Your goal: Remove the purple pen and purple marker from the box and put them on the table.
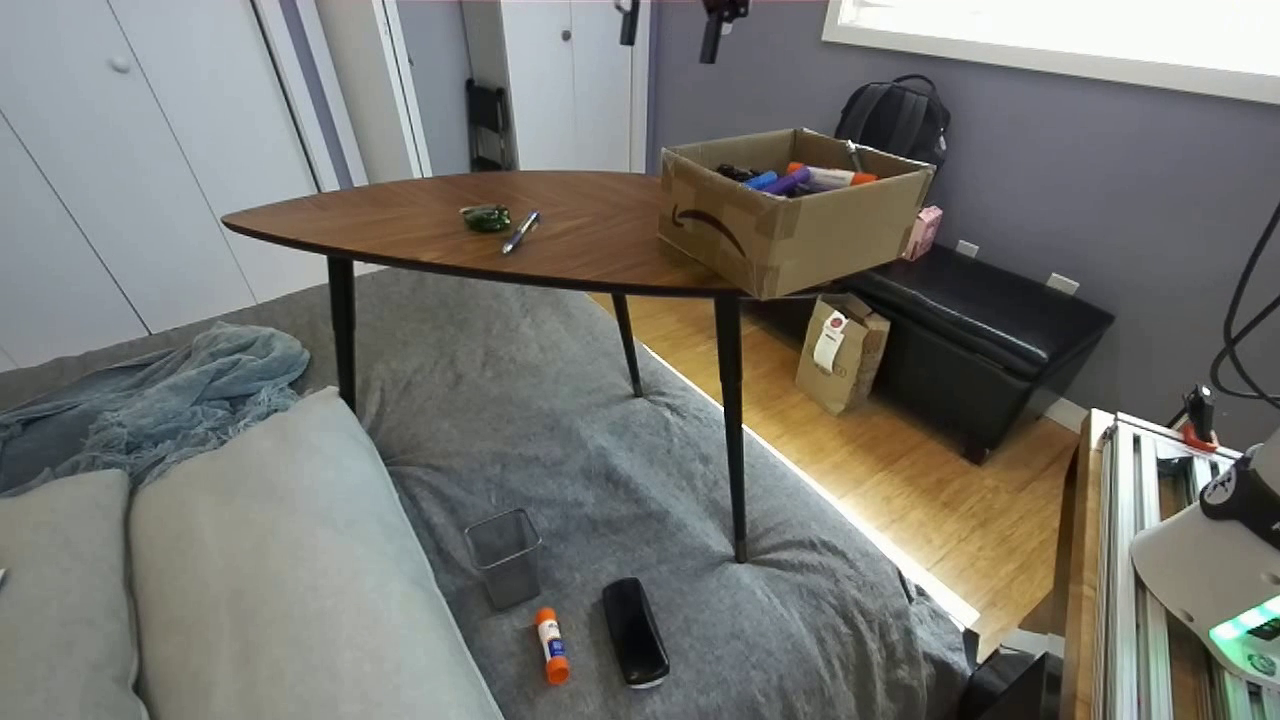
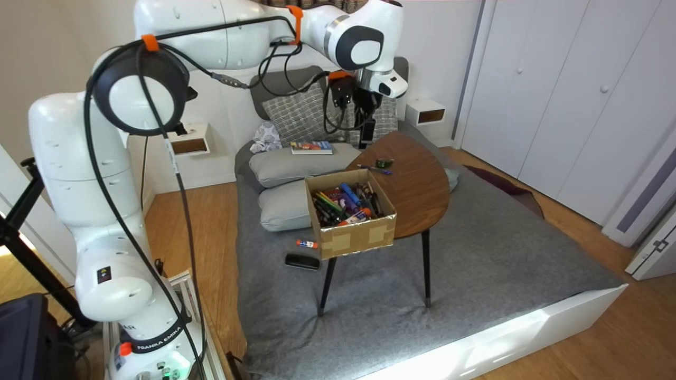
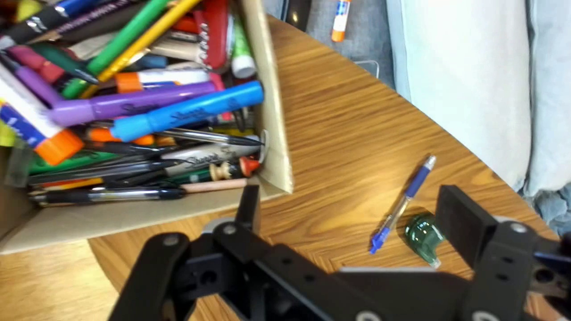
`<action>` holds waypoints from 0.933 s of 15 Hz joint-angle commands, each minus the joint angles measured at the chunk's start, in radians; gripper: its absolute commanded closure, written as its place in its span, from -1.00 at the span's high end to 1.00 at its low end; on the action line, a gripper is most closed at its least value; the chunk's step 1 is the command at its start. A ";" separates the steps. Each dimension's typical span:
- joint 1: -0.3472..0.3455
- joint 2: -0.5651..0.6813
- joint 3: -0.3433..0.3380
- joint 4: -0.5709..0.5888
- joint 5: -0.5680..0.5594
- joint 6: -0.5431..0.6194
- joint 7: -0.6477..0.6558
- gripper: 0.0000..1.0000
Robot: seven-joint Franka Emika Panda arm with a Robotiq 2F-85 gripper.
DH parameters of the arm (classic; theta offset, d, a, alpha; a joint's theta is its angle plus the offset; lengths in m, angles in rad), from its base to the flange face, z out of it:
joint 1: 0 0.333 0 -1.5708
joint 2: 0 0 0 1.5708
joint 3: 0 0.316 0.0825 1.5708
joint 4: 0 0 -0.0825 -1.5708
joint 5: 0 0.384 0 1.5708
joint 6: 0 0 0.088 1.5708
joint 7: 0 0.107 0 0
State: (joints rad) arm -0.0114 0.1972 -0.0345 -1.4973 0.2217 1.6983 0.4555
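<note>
The box (image 1: 850,225), an open tan cardboard carton full of pens and markers, stands on the brown table (image 1: 400,215) at one end; it also shows in the exterior view (image 2: 359,244). In the wrist view a purple marker (image 3: 129,102) lies in the box beside a blue marker (image 3: 192,109). A thin purple barrel (image 3: 38,84), possibly the purple pen, lies partly covered near it. A clear and blue-purple pen (image 3: 403,203) lies on the table. My gripper (image 3: 350,196) is open and empty, above the table beside the box; it shows in the exterior view (image 1: 670,32).
A green glossy object (image 3: 421,236) lies on the table beside the pen. A glue stick (image 1: 552,645), a black case (image 1: 635,632) and a mesh cup (image 1: 505,558) are on the bed below. A black bench (image 1: 980,310) stands beyond the box.
</note>
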 commanded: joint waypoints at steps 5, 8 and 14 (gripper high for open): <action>-0.051 -0.197 -0.043 -0.243 -0.063 -0.074 -0.184 1.00; -0.058 -0.161 -0.047 -0.207 -0.041 -0.086 -0.162 1.00; -0.059 -0.159 -0.048 -0.212 -0.041 -0.085 -0.162 1.00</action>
State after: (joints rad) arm -0.0681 0.0375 -0.0843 -1.7124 0.1805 1.6155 0.2932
